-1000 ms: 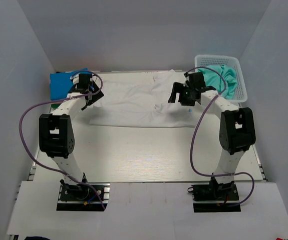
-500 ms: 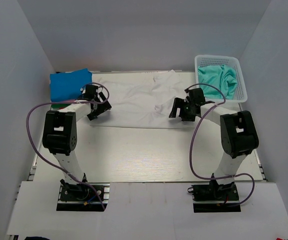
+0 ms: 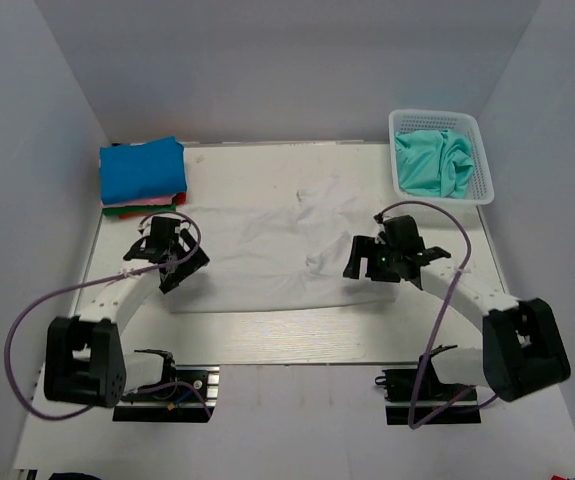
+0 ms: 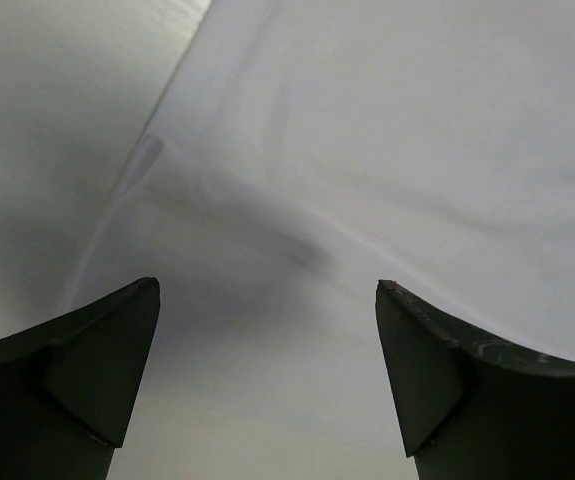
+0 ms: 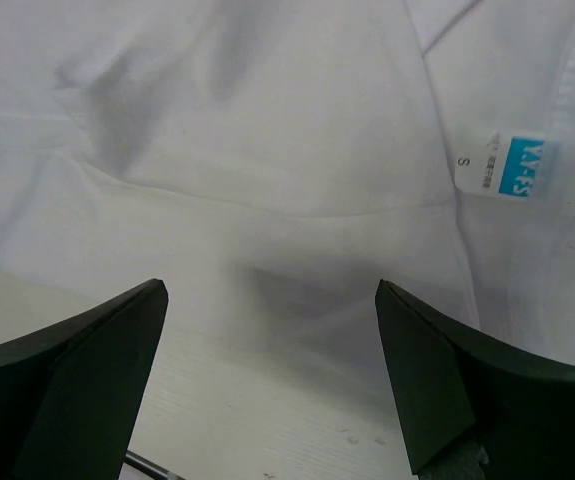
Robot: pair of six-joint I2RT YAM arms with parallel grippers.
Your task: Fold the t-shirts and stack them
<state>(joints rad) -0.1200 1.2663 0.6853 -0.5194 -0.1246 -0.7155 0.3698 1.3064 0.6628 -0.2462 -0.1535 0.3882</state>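
A white t-shirt (image 3: 267, 250) lies spread across the middle of the table. My left gripper (image 3: 172, 272) hovers open over its left edge; the left wrist view shows white cloth (image 4: 387, 150) between empty fingers. My right gripper (image 3: 365, 262) hovers open over the shirt's right edge, near the collar label (image 5: 510, 165). A folded blue t-shirt (image 3: 142, 170) tops a stack at the back left, with red and green edges beneath. A teal t-shirt (image 3: 435, 160) lies bunched in the basket.
The white lattice basket (image 3: 482, 165) stands at the back right corner. Bare table (image 3: 287, 330) runs along the front. White walls close in the left, right and back. Purple cables loop off both arms.
Both grippers have moved toward the near edge. The white t-shirt has come with them, from the back of the table to the middle. The blue stack is now uncovered.
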